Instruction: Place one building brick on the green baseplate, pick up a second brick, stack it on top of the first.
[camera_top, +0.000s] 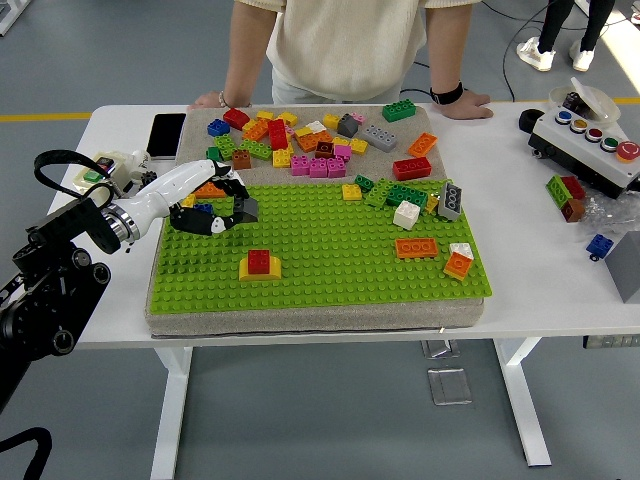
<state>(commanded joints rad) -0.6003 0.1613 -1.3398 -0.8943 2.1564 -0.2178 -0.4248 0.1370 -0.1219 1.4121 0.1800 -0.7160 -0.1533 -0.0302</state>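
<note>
Looking down from the head view: a white counter (120, 300) carries a grey pad with the green baseplate (330, 250) on its near half.
Left hand: the left hand (215, 205) reaches in from the left over the baseplate's far left corner, fingers curled downward; whether they grip a brick cannot be told, since dark fingers hide what lies under them.
Near the hand: an orange brick (208, 189) shows just behind the hand, and a small blue piece (203, 209) peeks out beside the fingers.
Stacked bricks: a red brick (259, 260) sits on top of a yellow brick (260, 270) on the baseplate's near left part, apart from the hand.
Other bricks on the baseplate: an orange flat brick (416, 247), a white brick (406, 214) and a grey brick (450, 200) lie toward the right side.
Loose pile: a pile of mixed bricks (300, 140) covers the bare pad behind the baseplate.
Person: a person stands at the far side, one hand (208, 100) and the other hand (468, 103) resting on the counter edge.
Counter extras: a black phone (166, 135) lies at the far left, and a button box (585, 145) sits at the far right.
</note>
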